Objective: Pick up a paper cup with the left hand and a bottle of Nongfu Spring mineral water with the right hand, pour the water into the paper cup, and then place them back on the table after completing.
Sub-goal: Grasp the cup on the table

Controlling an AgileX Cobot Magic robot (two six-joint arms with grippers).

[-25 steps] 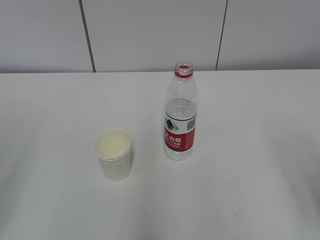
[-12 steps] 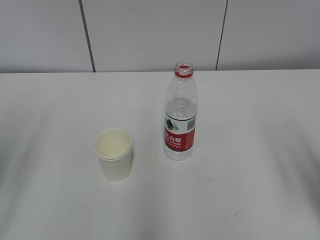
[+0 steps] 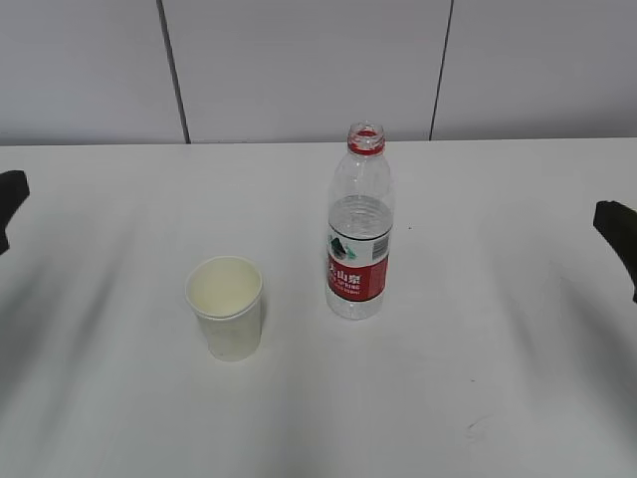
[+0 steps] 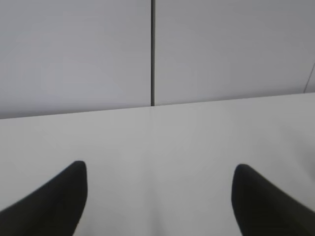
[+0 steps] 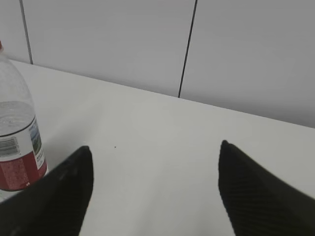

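A white paper cup stands upright on the white table, left of centre. An uncapped clear bottle with a red label stands upright to its right, partly filled with clear water. The bottle also shows at the left edge of the right wrist view. My left gripper is open and empty over bare table; its tip shows at the exterior view's left edge. My right gripper is open and empty, right of the bottle; its tip shows at the exterior view's right edge.
A grey panelled wall with dark seams runs along the table's far edge. A small scuff mark lies on the table at the front right.
Both gripper tips have come into the exterior view at its left and right edges. The cup and bottle have not moved.
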